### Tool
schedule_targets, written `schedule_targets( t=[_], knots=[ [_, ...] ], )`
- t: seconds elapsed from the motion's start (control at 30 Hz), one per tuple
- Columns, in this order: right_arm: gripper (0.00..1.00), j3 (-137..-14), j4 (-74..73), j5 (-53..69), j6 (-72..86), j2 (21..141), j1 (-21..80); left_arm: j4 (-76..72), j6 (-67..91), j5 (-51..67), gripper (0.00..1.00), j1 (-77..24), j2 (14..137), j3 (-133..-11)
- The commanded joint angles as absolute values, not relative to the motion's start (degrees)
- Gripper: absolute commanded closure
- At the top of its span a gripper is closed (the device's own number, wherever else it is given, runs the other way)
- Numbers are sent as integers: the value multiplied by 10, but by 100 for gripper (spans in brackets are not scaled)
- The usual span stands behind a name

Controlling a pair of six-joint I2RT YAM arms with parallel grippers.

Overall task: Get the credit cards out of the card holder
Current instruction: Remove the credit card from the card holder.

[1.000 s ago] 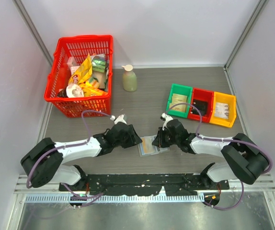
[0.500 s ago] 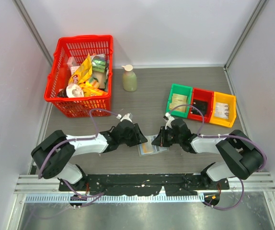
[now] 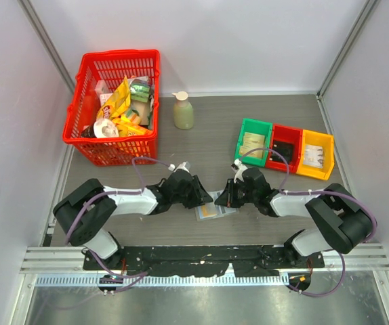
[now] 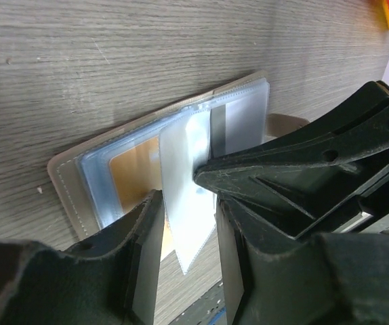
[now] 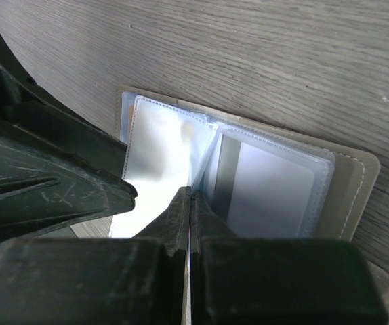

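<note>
The card holder point(image 3: 211, 208) lies open on the table between my two grippers, grey-olive cover down point(image 4: 66, 186) point(image 5: 357, 179). An orange credit card point(image 4: 135, 169) sits in a clear sleeve on one side, and a pale card point(image 5: 269, 189) shows in a sleeve on the other. My right gripper point(image 5: 190, 194) point(image 3: 227, 198) is shut on the edge of a clear sleeve point(image 4: 181, 156) and holds it upright. The left gripper point(image 4: 188, 203) point(image 3: 203, 198) is open, and the sleeve's lower corner hangs in the gap between its fingers without touching them.
A red basket point(image 3: 113, 105) of snack packets stands at the back left, with a soap bottle point(image 3: 183, 112) beside it. Green point(image 3: 254, 142), red point(image 3: 284, 147) and yellow point(image 3: 315, 154) bins sit in a row at the right.
The left arm has slid right until its fingers straddle the raised sleeve, and its jaws have narrowed slightly. The right gripper has kept its grip on the sleeve and barely moved.
</note>
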State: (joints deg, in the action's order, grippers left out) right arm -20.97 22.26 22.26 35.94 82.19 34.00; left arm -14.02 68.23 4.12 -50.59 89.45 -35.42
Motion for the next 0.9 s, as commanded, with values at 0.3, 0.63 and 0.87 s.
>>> schedule_targets(
  t=[0.3,0.63,0.87],
  knots=[
    [63,-212,155,158,352,699,339,-154,693,62,100,-507,908,-397],
    [46,-228,4,-30,330,457,339,-71,640,64,87,-516,931,-492],
    [46,-225,-68,-63,325,360,339,-59,630,82,64,-542,1017,-571]
  ],
)
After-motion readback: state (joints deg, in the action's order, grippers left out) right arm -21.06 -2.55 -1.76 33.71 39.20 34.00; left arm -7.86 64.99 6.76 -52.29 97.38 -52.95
